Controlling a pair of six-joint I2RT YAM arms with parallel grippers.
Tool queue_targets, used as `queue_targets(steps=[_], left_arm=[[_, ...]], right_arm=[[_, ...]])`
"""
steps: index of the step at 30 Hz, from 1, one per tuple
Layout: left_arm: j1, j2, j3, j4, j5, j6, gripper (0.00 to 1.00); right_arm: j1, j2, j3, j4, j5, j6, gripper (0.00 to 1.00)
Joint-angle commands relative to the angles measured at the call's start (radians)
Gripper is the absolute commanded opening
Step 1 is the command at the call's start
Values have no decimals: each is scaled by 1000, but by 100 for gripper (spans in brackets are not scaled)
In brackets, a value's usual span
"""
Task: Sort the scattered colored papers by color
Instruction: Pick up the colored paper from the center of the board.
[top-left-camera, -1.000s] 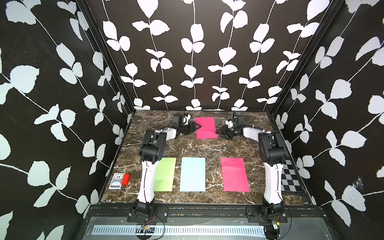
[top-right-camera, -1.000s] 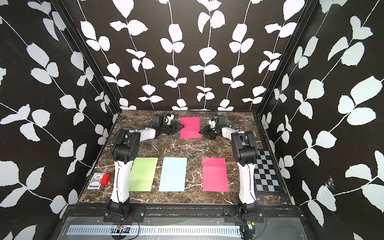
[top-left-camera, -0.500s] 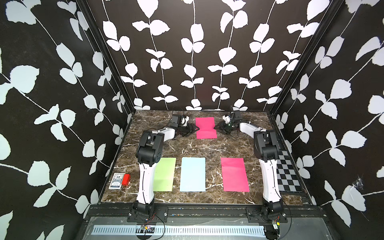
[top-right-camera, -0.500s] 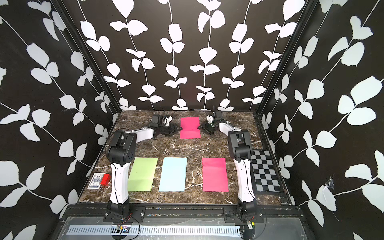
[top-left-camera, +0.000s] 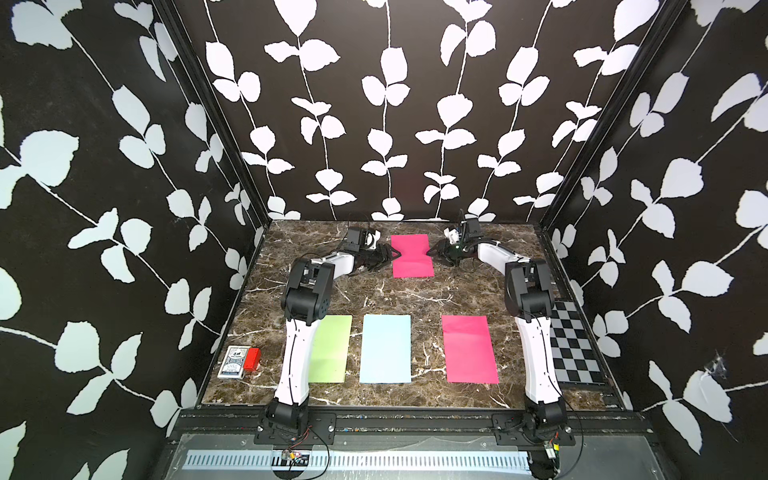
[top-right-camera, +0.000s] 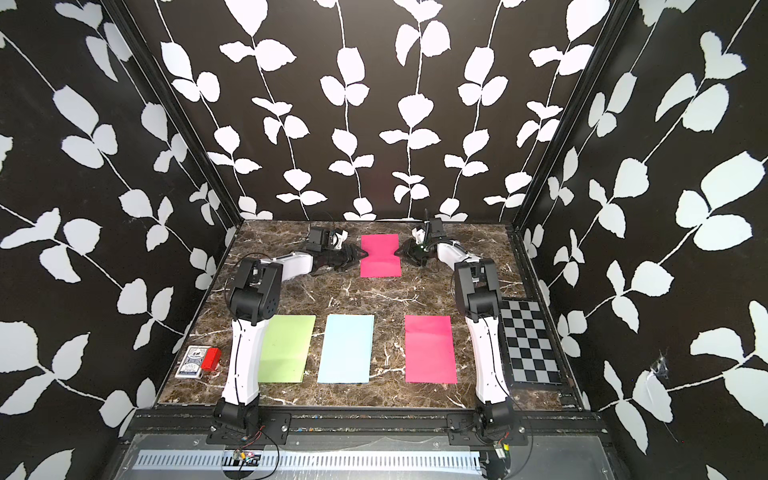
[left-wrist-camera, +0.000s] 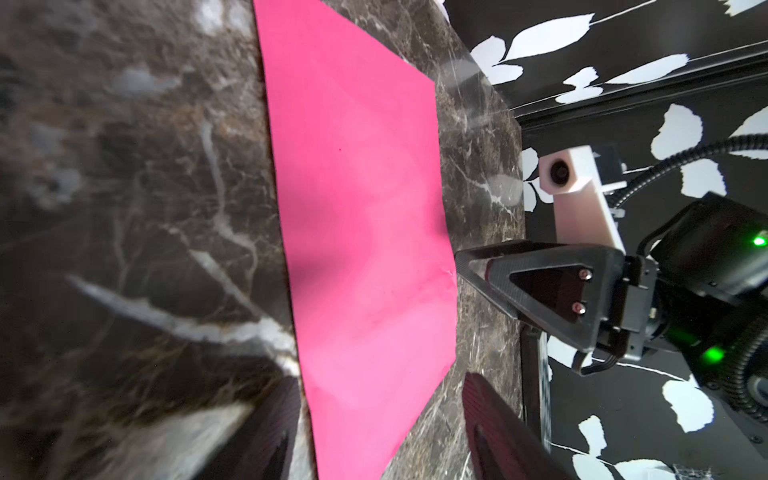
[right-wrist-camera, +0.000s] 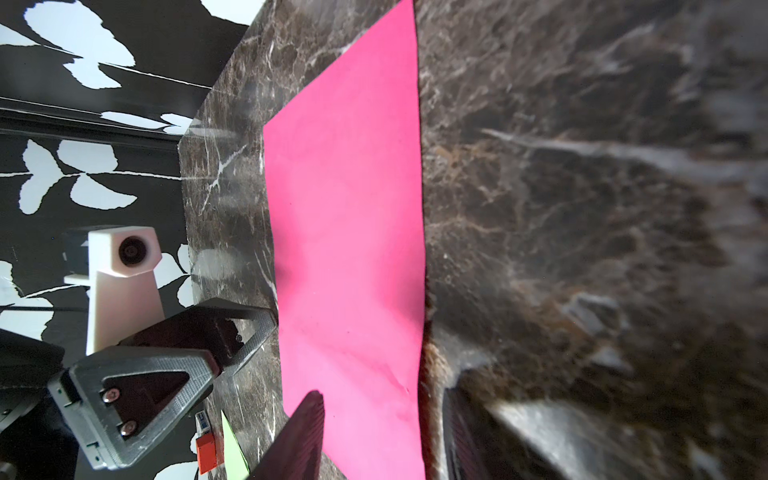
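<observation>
1. Marble tabletop (top-left-camera: 374, 299), black walls (top-left-camera: 374, 124) with white leaf vines all round, and in both top views 4 colored papers lie flat on it.
2. Near row, from the robot's left: light green sheet (top-left-camera: 332, 349) partly behind the left arm (top-left-camera: 297, 357). The pale blue sheet (top-left-camera: 385, 349) is just beside it, and the near magenta sheet (top-left-camera: 468, 349) is set apart toward the right arm (top-left-camera: 536, 357).
3. Up by the back wall lies the far magenta sheet (top-left-camera: 411, 255), alone. The left gripper (top-left-camera: 388, 253) is at 1 long edge and the right gripper (top-left-camera: 434, 251) at the opposite edge, both tips overlapping the paper around mid-length.
4. Out at the sides: a checkerboard panel (top-left-camera: 575, 345) lies flat beside the right arm. A patterned card box (top-left-camera: 233, 362) sits at the near-left corner with a red block (top-left-camera: 252, 359) touching it.
5. Left wrist view: the left gripper's 2 fingers (left-wrist-camera: 274, 428) are spread wide with the far magenta sheet's (left-wrist-camera: 361, 232) edge lying between them. Nothing is pinched and the paper is flat on the marble. Across the sheet, the right gripper's tip touches the opposite edge.
6. Right wrist view: the right gripper's fingers (right-wrist-camera: 299, 436) stand apart too, 1 over the pink, 1 over the stone. The edge lies between them, with no grip on the paper.
</observation>
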Motion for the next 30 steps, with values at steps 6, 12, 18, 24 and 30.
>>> queue_targets(steps=[6, 12, 18, 24, 30], left_arm=[[7, 35, 11, -12, 5, -8, 65], [6, 46, 12, -7, 6, -18, 66], [7, 54, 8, -7, 8, -18, 66], [7, 66, 15, -1, 15, -24, 66], [6, 77, 43, -11, 28, -21, 66]], right_arm=[[6, 9, -182, 49, -45, 92, 46], [6, -15, -265, 157, -95, 160, 46], [-4, -34, -377, 378, -151, 305, 46], [-6, 4, -394, 598, -208, 470, 45], [0, 20, -281, 391, -197, 343, 45]])
